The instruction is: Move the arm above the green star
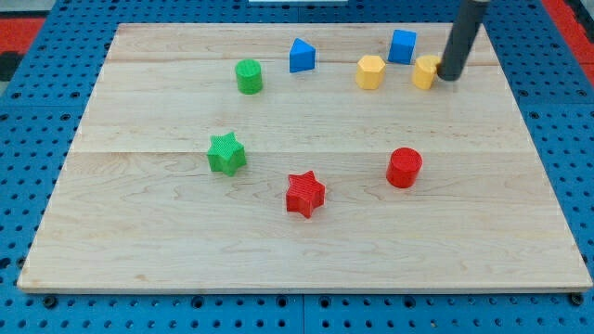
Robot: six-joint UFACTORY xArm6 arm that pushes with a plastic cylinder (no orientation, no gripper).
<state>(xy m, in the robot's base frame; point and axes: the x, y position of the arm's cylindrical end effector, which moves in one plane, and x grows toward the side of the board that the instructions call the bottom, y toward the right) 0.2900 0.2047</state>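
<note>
The green star (225, 153) lies on the wooden board (139, 223), left of centre. My tip (448, 76) is at the view's upper right, far from the star. It touches the right side of a yellow block (426, 71), whose shape is partly hidden by the rod.
A green cylinder (249, 76) and a blue block (302, 56) sit above the star. A yellow hexagon (370, 71) and a blue cube (402, 45) lie near my tip. A red star (304, 194) and a red cylinder (404, 167) sit lower down.
</note>
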